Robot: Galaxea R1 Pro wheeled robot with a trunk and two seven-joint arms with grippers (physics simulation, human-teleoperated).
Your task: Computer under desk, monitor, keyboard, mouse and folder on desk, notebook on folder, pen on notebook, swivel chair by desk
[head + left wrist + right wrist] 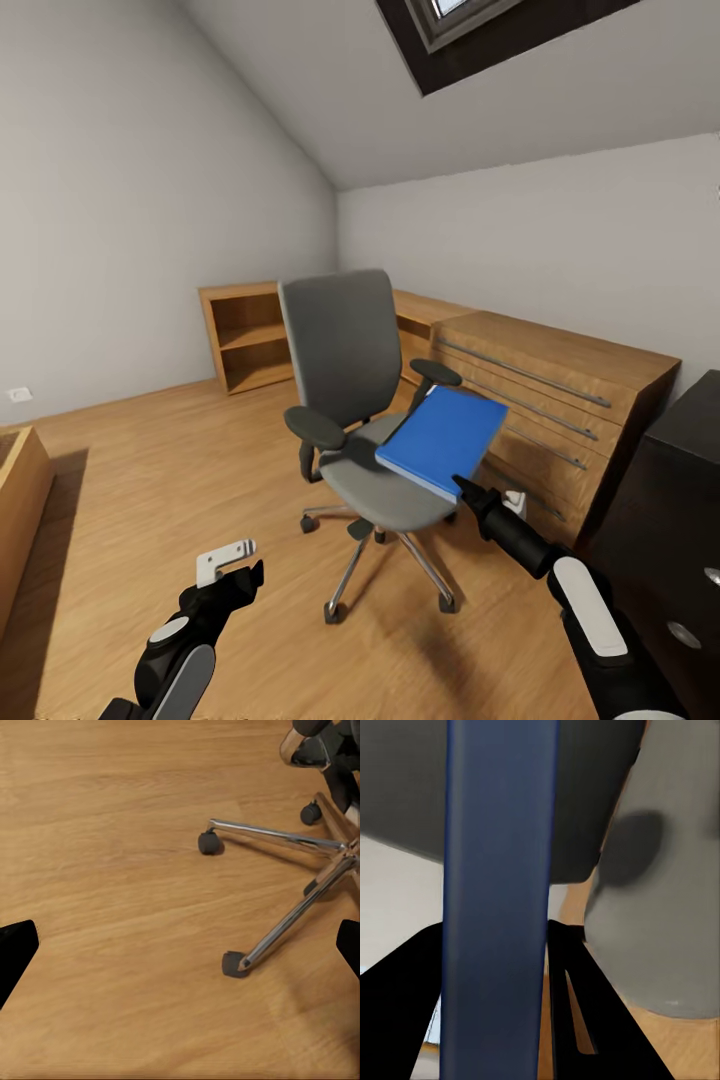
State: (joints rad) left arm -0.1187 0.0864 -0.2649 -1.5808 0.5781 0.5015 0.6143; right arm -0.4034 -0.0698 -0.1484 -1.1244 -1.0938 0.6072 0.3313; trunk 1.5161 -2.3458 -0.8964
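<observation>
Folder point(443, 440) is clamped at its near edge by the right gripper point(468, 490), tilted up and held clear above the front of the chair point(345, 400) seat. In the right wrist view the blue edge point(499, 900) runs straight between the two dark fingers point(397, 1005), which are closed on it, with the grey chair behind. Step in hand: folder off the chair, onto the desk point(680, 500). The desk's black corner sits just right of the gripper; its top is partly in frame. Next move likely calls for a swing right and a lift above desk height before setting the folder down flat. Left gripper point(240, 572) hangs low over the floor point(112, 870), spread wide and empty, the chair's chrome base point(300, 885) ahead of it.
</observation>
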